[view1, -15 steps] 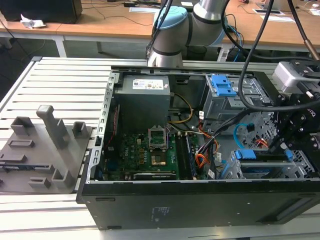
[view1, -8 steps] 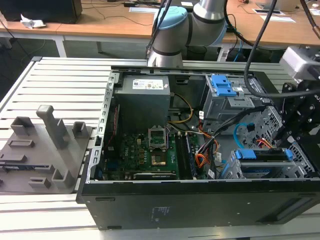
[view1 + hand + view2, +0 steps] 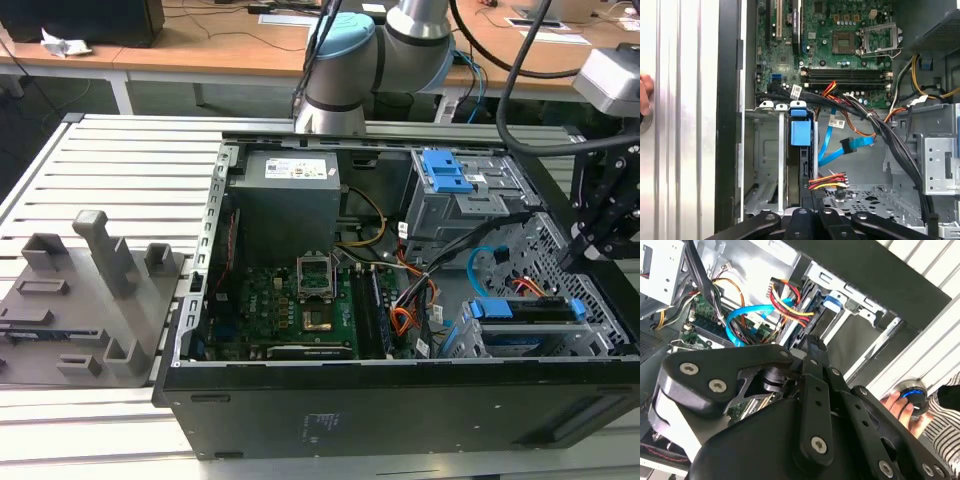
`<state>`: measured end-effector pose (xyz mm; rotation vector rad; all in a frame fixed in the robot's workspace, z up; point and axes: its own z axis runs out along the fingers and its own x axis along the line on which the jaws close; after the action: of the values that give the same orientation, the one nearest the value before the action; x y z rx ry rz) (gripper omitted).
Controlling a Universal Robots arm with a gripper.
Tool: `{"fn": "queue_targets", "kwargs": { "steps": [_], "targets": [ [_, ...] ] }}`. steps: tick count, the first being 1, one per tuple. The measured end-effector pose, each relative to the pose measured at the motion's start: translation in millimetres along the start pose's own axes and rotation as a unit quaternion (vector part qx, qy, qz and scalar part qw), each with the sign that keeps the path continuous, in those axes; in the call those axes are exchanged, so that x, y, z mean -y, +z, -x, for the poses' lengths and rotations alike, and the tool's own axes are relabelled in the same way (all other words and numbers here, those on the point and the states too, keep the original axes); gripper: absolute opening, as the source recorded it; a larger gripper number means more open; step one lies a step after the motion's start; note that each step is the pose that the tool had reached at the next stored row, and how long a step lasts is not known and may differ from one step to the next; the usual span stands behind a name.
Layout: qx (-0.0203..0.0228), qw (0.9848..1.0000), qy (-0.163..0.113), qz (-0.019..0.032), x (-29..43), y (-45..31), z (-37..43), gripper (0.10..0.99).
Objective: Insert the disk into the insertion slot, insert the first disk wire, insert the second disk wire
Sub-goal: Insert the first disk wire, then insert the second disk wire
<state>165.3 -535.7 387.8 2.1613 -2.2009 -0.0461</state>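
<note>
- I am holding the gripper point(image 3: 812, 204) just beside the first disk wire point(image 3: 829, 180); it is clenched.
- I am judging that bundle limp and light, best gripped by its stiff plug.
- The disk point(image 3: 801, 132) is sitting inside the insertion slot point(image 3: 760, 150).
- The second disk wire point(image 3: 830, 132) is looping beyond, looking springy and kink-prone.

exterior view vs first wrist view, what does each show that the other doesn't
Exterior view: the arm's blue-capped joint and the grey fixture tray on that view's left. First wrist view: a person's hand outside the case wall. Both: the motherboard, the second disk wire, the disk in its blue carrier.
</note>
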Motion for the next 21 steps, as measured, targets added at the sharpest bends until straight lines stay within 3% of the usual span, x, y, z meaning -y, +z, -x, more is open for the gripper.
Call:
{"fn": "queue_targets", "kwargs": {
  "steps": [3, 8, 21],
  "targets": [
    [0.0001, 1.0000, 0.000, 0.0000, -12.3, 2.9, -0.3, 0.106],
    [0.0000, 1.0000, 0.000, 0.0000, -12.8, 13.5, 0.0, 0.106],
    [0.0001, 1.0000, 0.000, 0.0000, -12.7, 14.8, 0.0, 0.106]
  ]
}}
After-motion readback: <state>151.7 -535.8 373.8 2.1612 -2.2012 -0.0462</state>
